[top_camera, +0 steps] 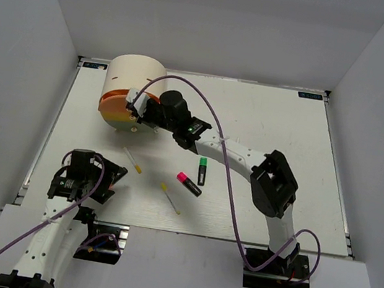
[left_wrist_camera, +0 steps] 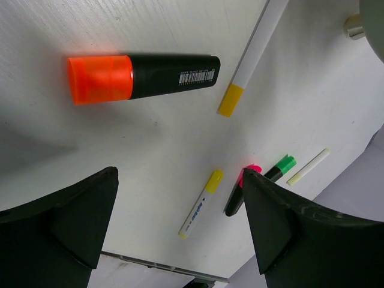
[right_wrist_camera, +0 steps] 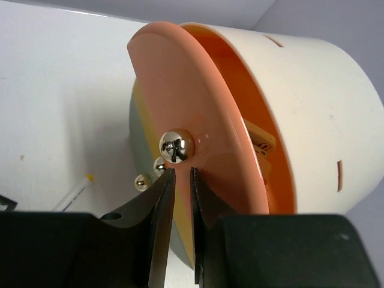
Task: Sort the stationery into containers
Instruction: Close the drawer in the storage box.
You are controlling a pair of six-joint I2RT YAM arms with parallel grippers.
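Cabinet (top_camera: 134, 76) at far left in the overhead view, right gripper (top_camera: 138, 106) stretched to it, left gripper (top_camera: 107, 179) low near the front edge. Left wrist: jaws wide beside orange-capped highlighter (left_wrist_camera: 141, 77), barcode digits unreadable. Right wrist: jaws narrow beneath open orange drawer's (right_wrist_camera: 180, 84) knob (right_wrist_camera: 176, 146); hold indeterminable.

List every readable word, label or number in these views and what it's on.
Nothing can be read in any view.
Too small to read: the digits of the barcode label on the orange highlighter.
Blurred: blue print on the lower pen.
Too small to read: the far left sticker and far right sticker in the top view.
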